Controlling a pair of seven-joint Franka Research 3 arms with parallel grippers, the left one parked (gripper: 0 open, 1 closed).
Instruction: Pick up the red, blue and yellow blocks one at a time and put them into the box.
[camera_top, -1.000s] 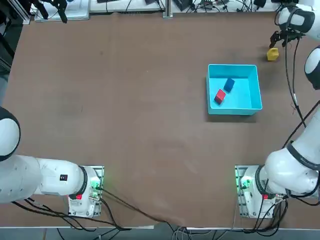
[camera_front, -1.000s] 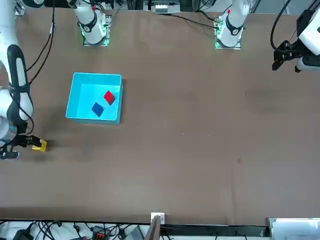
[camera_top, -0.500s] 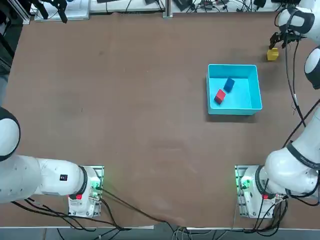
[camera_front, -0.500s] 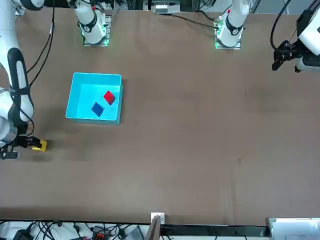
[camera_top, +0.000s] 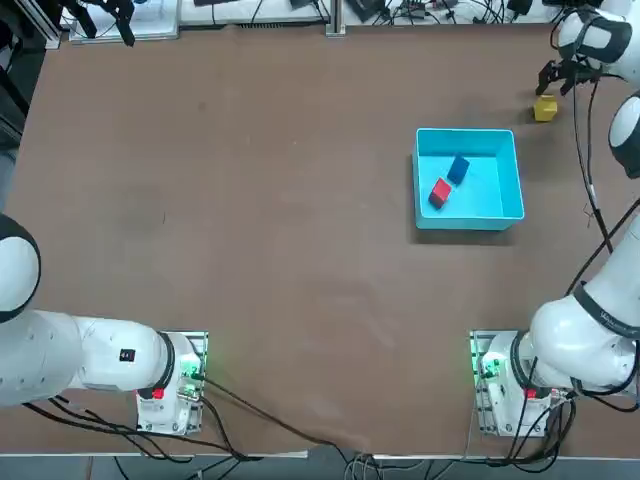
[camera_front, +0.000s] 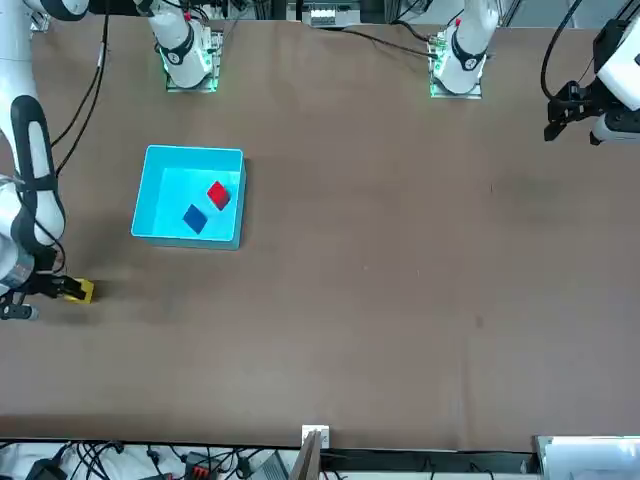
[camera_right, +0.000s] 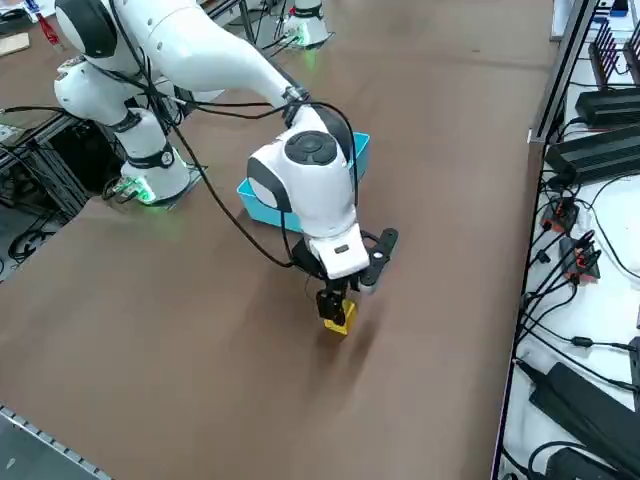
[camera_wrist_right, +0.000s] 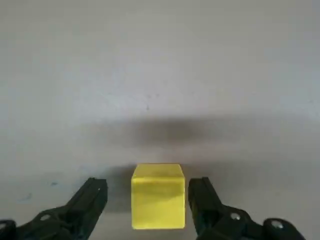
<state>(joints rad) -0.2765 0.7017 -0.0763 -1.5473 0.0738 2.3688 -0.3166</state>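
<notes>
**Last block: claw straddling the yellow one**

My right claw (camera_wrist_right: 148, 200) stands open with a finger on each side of the yellow block (camera_wrist_right: 158, 196), which sits on the counter (camera_top: 250, 200) beyond the box's (camera_top: 520, 190) far right corner. The red block (camera_top: 440, 191) and blue block (camera_top: 459, 169) already lie inside. Next I judge: close, lift, carry over the low wall. The counter edge looks close on the right; toward the box the path is bare.

1. Top view looks straight down from far above; arm bases along its lower edge.
2. Front view faces the robot across the table (camera_front: 400, 300).
3. Right side view looks diagonally down, nearer.
4. Wrist view sits closest; all share the yellow block (camera_wrist_right: 158, 196) between the fingers (camera_wrist_right: 90, 200).
</notes>
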